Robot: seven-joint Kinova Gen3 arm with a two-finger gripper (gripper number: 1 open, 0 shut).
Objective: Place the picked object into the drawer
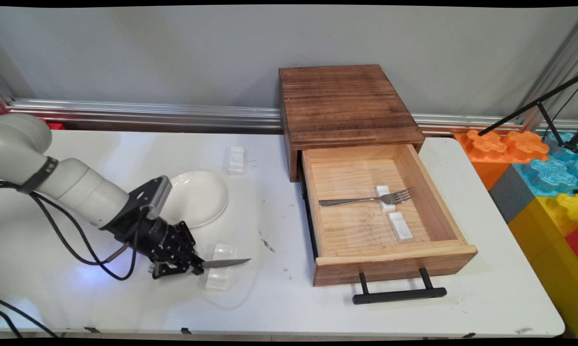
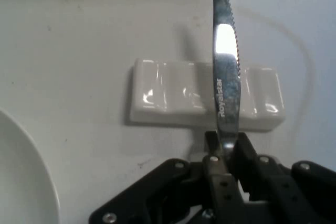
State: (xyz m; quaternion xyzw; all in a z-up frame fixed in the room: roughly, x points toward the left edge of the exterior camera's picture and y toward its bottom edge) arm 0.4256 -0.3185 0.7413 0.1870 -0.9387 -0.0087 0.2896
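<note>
The claw (image 1: pixel 196 267) (image 2: pixel 226 148) is clenched on a knife (image 1: pixel 226 262) (image 2: pixel 226 77); its blade reaches out over a white rest (image 1: pixel 219 274) (image 2: pixel 207 100); a plate (image 1: pixel 197 197) (image 2: pixel 21 182) lies just behind.

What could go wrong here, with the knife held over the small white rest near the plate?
1. The end effector pinches the knife only where the blade meets the handle, so the long blade might tilt or slip.
2. The blade is held above the white rest; a sideways move while lowering it could drag the rest along the table.
3. The white plate lies close beside the arm and might be bumped.
</note>
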